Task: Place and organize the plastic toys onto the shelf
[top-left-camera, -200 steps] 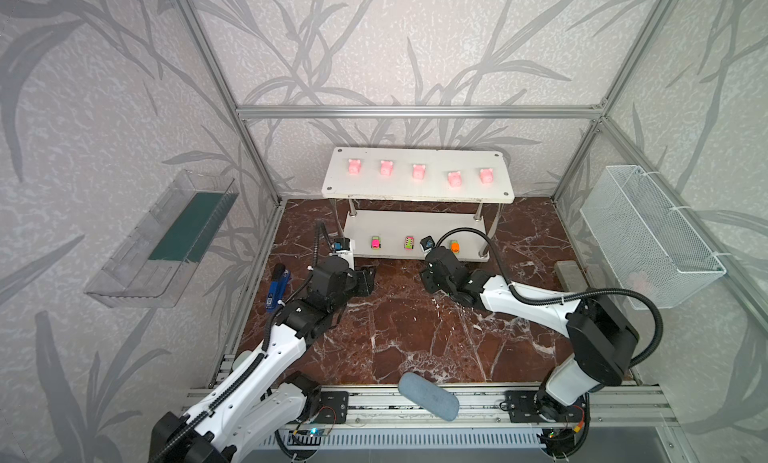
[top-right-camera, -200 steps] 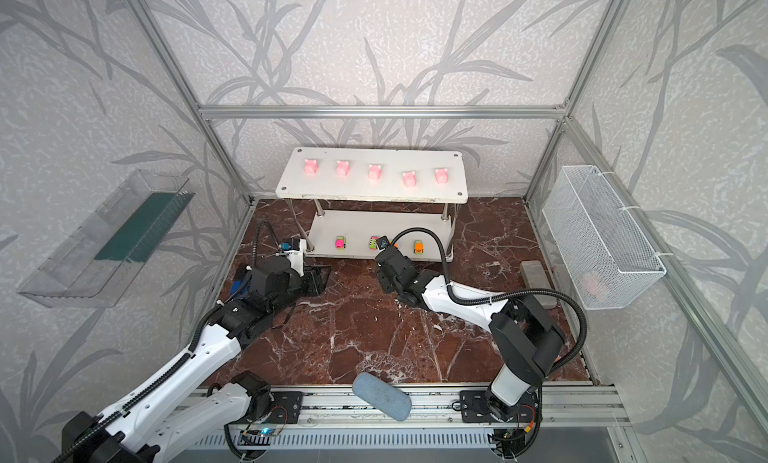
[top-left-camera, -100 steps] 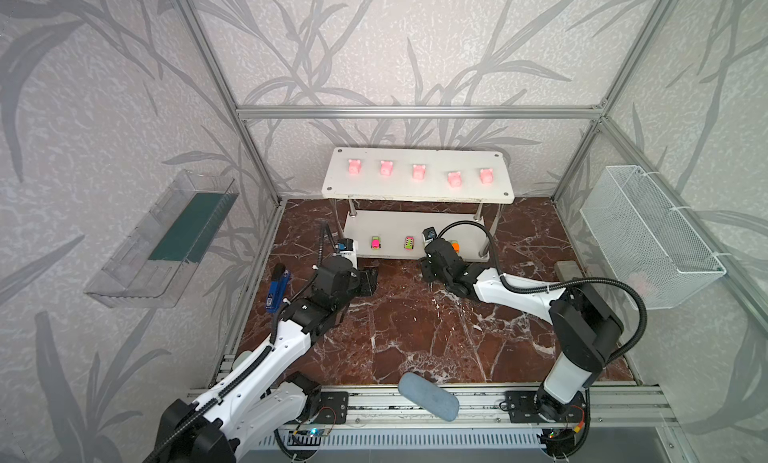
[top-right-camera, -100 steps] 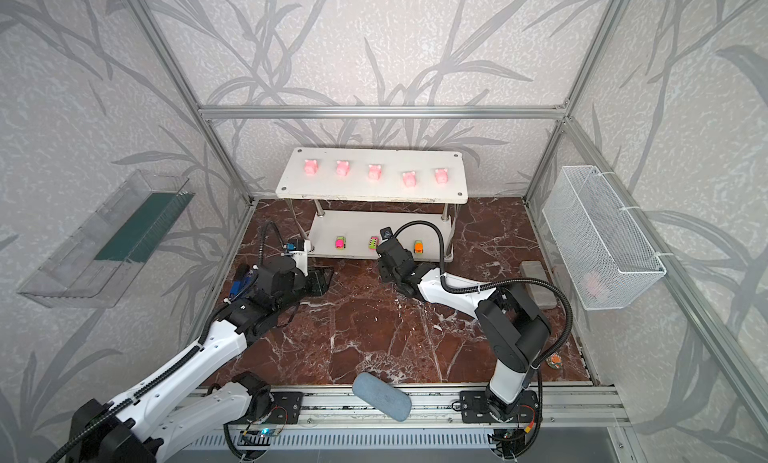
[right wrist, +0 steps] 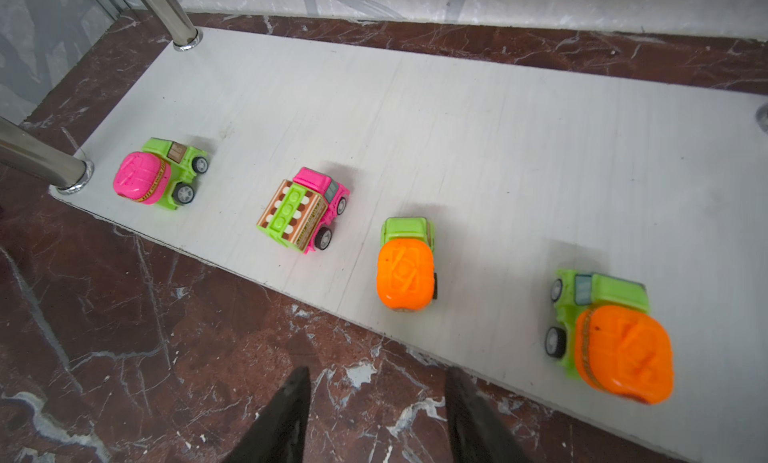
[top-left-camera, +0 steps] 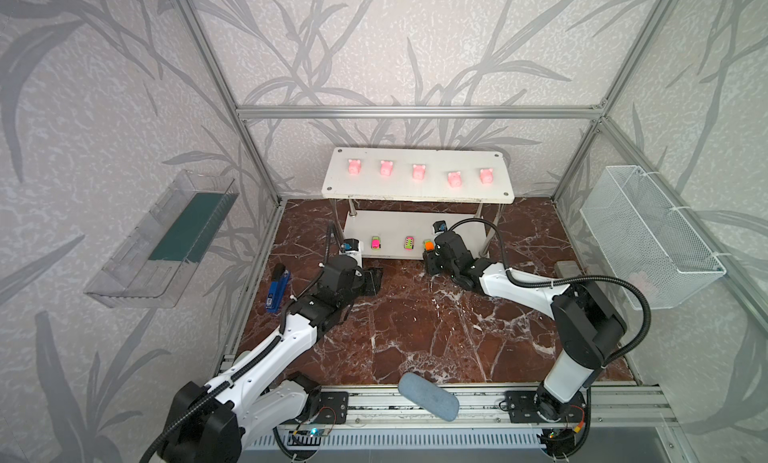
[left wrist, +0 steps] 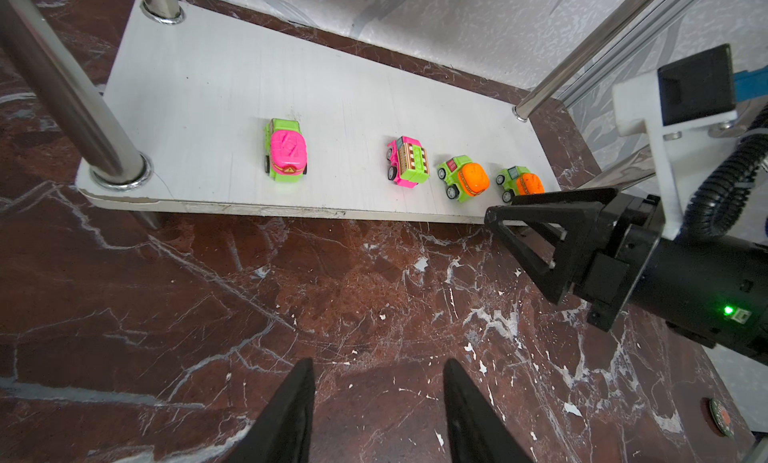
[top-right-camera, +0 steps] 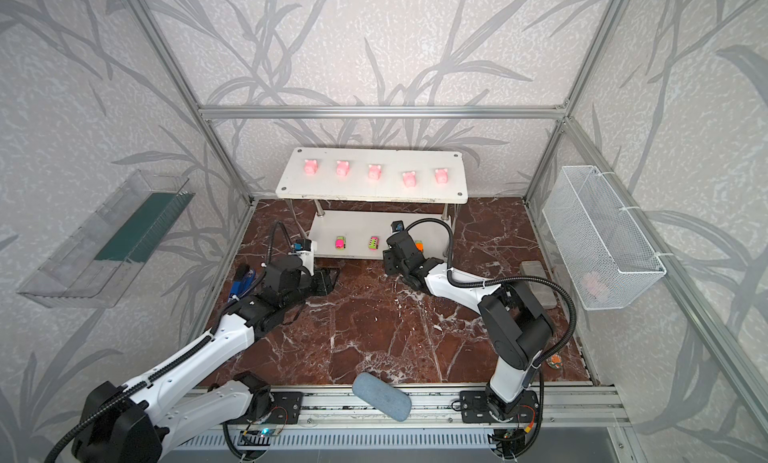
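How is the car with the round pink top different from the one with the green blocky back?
The round-top car has a green body and a pink dome; the blocky car has a pink body and a boxy green-and-brown load. The round-top car sits at the row's end beside a chrome post; the blocky car stands between two cars. Both stand on their wheels on the lower board.

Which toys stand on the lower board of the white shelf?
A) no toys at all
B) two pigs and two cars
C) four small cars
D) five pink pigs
C: the right wrist view shows four cars in a row on the lower board, while the five pigs sit on the top board.
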Robot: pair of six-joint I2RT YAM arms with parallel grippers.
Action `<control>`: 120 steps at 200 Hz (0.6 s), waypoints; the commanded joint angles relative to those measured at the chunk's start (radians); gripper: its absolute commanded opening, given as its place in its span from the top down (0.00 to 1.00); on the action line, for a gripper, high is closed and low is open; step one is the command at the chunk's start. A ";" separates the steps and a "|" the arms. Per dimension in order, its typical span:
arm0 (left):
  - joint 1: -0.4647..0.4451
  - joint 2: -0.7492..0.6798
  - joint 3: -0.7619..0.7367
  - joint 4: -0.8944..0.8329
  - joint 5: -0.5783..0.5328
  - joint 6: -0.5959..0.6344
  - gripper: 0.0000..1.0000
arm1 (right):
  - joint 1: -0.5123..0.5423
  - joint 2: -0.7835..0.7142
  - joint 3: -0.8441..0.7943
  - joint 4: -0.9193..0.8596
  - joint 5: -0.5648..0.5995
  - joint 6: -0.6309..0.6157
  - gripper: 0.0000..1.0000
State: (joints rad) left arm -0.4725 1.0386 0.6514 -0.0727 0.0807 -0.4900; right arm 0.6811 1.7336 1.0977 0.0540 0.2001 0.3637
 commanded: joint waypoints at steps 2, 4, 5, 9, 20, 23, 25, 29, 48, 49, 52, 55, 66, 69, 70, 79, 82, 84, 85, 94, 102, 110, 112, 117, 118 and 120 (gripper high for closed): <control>-0.005 0.005 -0.010 0.027 0.009 -0.007 0.51 | -0.008 0.024 0.034 0.008 -0.023 0.027 0.47; -0.006 0.005 -0.011 0.028 0.009 -0.008 0.51 | -0.008 0.025 0.035 0.008 -0.022 0.029 0.47; -0.005 0.005 -0.012 0.028 0.009 -0.008 0.51 | -0.008 0.026 0.036 0.007 -0.022 0.028 0.47; -0.005 0.005 -0.012 0.030 0.010 -0.009 0.51 | -0.009 0.028 0.037 0.009 -0.021 0.028 0.47; -0.005 0.005 -0.015 0.033 0.011 -0.012 0.51 | -0.009 0.034 0.041 0.010 -0.017 0.027 0.47; -0.005 0.005 -0.016 0.033 0.012 -0.012 0.51 | -0.009 0.036 0.041 0.010 -0.015 0.025 0.47; -0.005 0.005 -0.016 0.034 0.013 -0.012 0.51 | -0.009 0.037 0.043 0.011 -0.015 0.025 0.47; -0.005 0.006 -0.017 0.036 0.014 -0.012 0.51 | -0.008 0.040 0.044 0.010 -0.012 0.022 0.47; -0.005 0.007 -0.019 0.039 0.016 -0.013 0.51 | -0.009 0.055 0.060 0.003 0.003 0.011 0.47; -0.005 0.007 -0.019 0.039 0.016 -0.013 0.51 | -0.008 0.056 0.059 0.003 0.003 0.010 0.47; -0.005 0.008 -0.019 0.039 0.016 -0.013 0.51 | -0.009 0.060 0.062 0.003 0.005 0.008 0.47; -0.005 0.007 -0.019 0.040 0.016 -0.014 0.51 | -0.008 0.062 0.064 0.003 0.007 0.007 0.47; -0.005 0.006 -0.019 0.040 0.016 -0.013 0.51 | -0.009 0.071 0.071 0.001 0.018 0.001 0.47; -0.005 0.007 -0.019 0.041 0.016 -0.013 0.51 | -0.009 0.072 0.072 0.001 0.021 -0.001 0.47; -0.005 0.007 -0.019 0.040 0.017 -0.013 0.51 | -0.009 0.074 0.073 0.001 0.023 -0.001 0.47; -0.005 0.008 -0.021 0.041 0.017 -0.013 0.51 | -0.010 0.079 0.079 0.000 0.032 -0.007 0.47; -0.005 0.008 -0.021 0.040 0.016 -0.013 0.51 | -0.010 0.080 0.081 0.000 0.032 -0.008 0.47; -0.005 0.008 -0.021 0.040 0.017 -0.013 0.51 | -0.011 0.082 0.082 0.000 0.034 -0.009 0.47; -0.005 0.008 -0.021 0.040 0.016 -0.013 0.51 | -0.011 0.082 0.083 -0.001 0.034 -0.010 0.47; -0.005 0.009 -0.022 0.042 0.017 -0.013 0.51 | -0.012 0.087 0.090 -0.002 0.041 -0.015 0.47; -0.005 0.010 -0.022 0.042 0.018 -0.013 0.51 | -0.012 0.091 0.097 -0.008 0.047 -0.016 0.47; -0.005 0.011 -0.022 0.042 0.018 -0.013 0.51 | -0.015 0.095 0.101 -0.010 0.051 -0.018 0.47; -0.005 0.011 -0.022 0.042 0.018 -0.013 0.51 | -0.015 0.096 0.103 -0.009 0.051 -0.017 0.47; -0.005 0.011 -0.023 0.042 0.018 -0.015 0.51 | -0.018 0.098 0.104 -0.008 0.051 -0.019 0.47; -0.005 0.012 -0.023 0.042 0.018 -0.014 0.51 | -0.017 0.098 0.104 -0.008 0.051 -0.019 0.47; -0.005 0.012 -0.023 0.043 0.018 -0.014 0.51 | -0.019 0.099 0.105 -0.008 0.051 -0.018 0.47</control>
State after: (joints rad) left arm -0.4725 1.0454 0.6456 -0.0509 0.0948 -0.4980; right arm 0.6727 1.8156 1.1633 0.0483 0.2234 0.3637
